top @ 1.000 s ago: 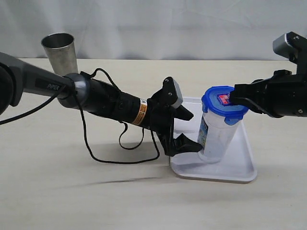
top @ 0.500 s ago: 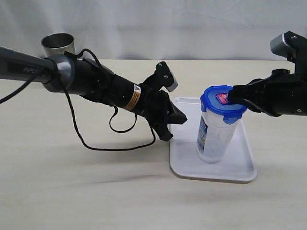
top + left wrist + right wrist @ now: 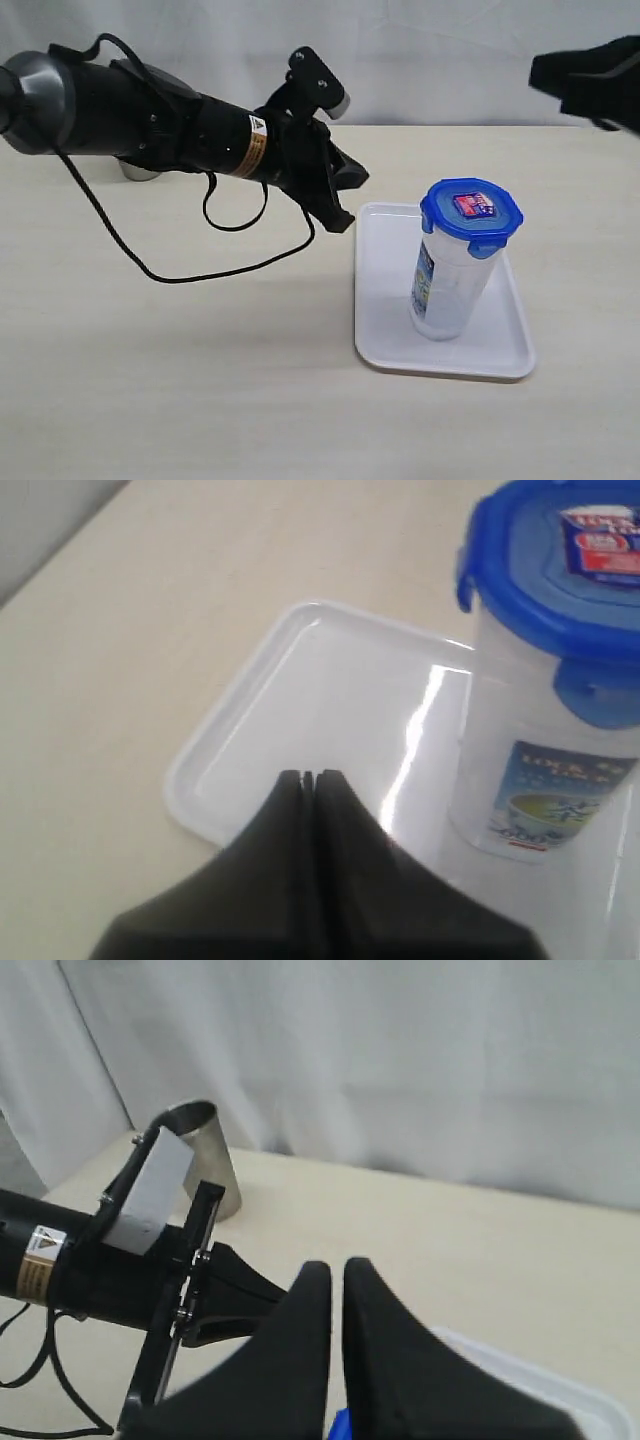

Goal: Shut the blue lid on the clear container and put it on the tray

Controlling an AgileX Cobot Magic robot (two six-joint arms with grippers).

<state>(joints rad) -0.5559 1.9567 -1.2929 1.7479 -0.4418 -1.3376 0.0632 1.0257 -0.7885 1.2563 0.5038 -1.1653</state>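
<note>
The clear container [image 3: 448, 278] stands upright on the white tray [image 3: 385, 320], with the blue lid [image 3: 470, 216] seated on its rim. In the left wrist view the container [image 3: 540, 780], lid [image 3: 560, 570] and tray [image 3: 300, 720] sit just beyond my left gripper [image 3: 309, 777], which is shut and empty. Seen from outside, that left gripper [image 3: 345, 200] hangs above the table, left of the tray. My right gripper [image 3: 337, 1270] is shut with nothing in it, raised high at the upper right [image 3: 590, 75]. A sliver of the lid [image 3: 340, 1425] shows below it.
A steel cup [image 3: 205, 1155] stands at the back left of the table, mostly hidden behind the left arm [image 3: 150, 130] in the exterior view. A black cable [image 3: 200, 265] loops from that arm in the air above the tabletop.
My left gripper closed from open and pulled up and back to the left, away from the container. My right gripper moved away from the lid and rose to the upper right.
</note>
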